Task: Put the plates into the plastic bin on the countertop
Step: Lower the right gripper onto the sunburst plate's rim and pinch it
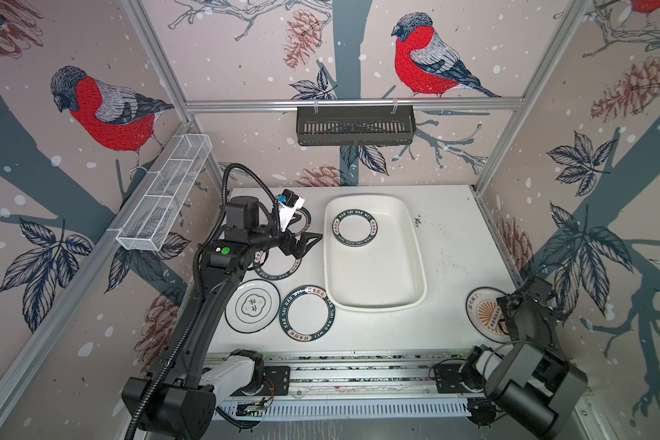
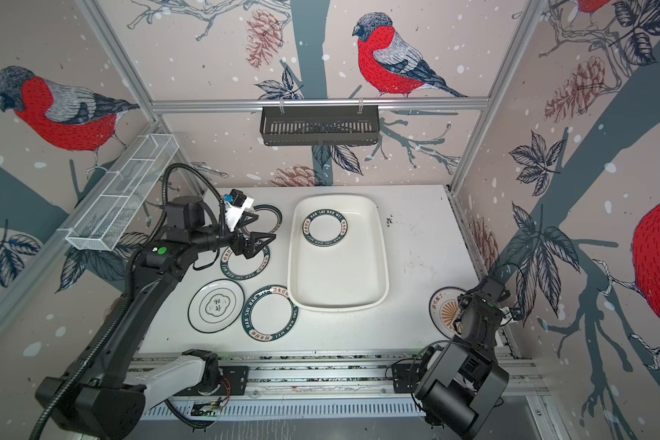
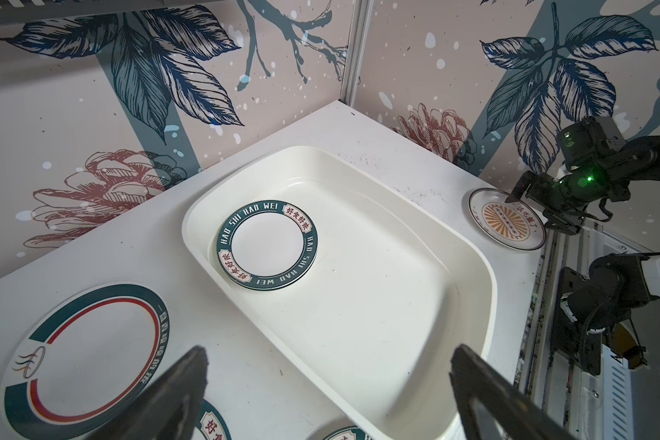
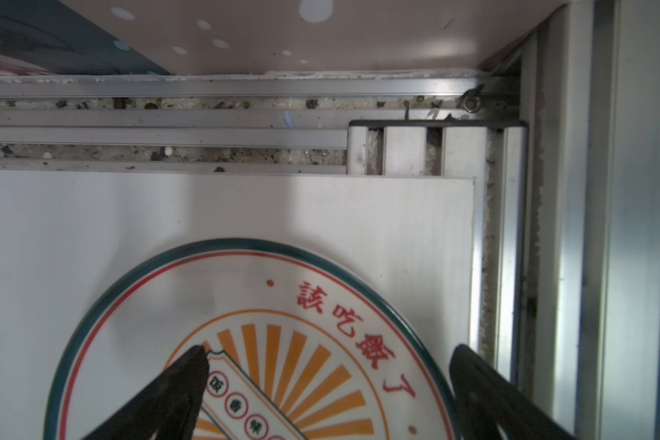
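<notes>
In a top view, one plate (image 1: pixel 356 228) lies in the bin (image 1: pixel 374 306); others wait on the tabletop (image 1: pixel 446 266) near the left pincer (image 1: pixel 309 247), jaws apart. In the right wrist view, the right pincer (image 4: pixel 328 354), also apart, straddles the rim of the sunburst plate (image 4: pixel 267 289); best to lower squarely, then close gently.

The flat rectangular desk (image 1: pixel 454 247) is white with dark specks. The large shallow plastic bin (image 1: pixel 374 282) is white. Inside it, the green-rimmed round plate (image 1: pixel 355 228) is white, its dark rim lettered in white. Near the desk's right edge, the sunburst round plate (image 1: pixel 481 311) shows orange rays, red characters and a green border.
</notes>
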{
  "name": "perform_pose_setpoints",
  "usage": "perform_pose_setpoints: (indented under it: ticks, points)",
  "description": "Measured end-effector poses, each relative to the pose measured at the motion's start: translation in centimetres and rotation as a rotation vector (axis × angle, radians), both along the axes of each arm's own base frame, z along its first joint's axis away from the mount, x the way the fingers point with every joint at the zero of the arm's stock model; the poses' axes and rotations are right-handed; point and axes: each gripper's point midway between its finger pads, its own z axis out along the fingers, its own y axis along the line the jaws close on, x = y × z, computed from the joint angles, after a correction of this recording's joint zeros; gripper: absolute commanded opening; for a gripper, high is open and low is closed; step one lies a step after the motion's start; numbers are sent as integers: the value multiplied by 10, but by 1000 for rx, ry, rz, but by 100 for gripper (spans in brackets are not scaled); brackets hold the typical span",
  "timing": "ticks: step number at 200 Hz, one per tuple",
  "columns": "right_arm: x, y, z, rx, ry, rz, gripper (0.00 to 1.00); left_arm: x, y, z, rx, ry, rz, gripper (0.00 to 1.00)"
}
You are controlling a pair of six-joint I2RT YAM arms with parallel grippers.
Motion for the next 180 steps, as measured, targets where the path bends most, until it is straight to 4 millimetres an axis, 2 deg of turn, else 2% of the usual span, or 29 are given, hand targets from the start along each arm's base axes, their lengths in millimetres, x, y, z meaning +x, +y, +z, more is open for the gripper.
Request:
perform_pose_setpoints:
  ticks: [49, 101, 180]
  points:
    - [4, 3, -5, 23, -4, 27, 99, 1, 0, -1, 2, 3, 0, 99]
    - [20, 11, -6, 47, -40, 91, 97, 2, 0, -3, 3, 8, 1, 98]
    - [66, 40, 1, 78, -199, 301, 91, 3, 0, -6, 4, 15, 1, 99]
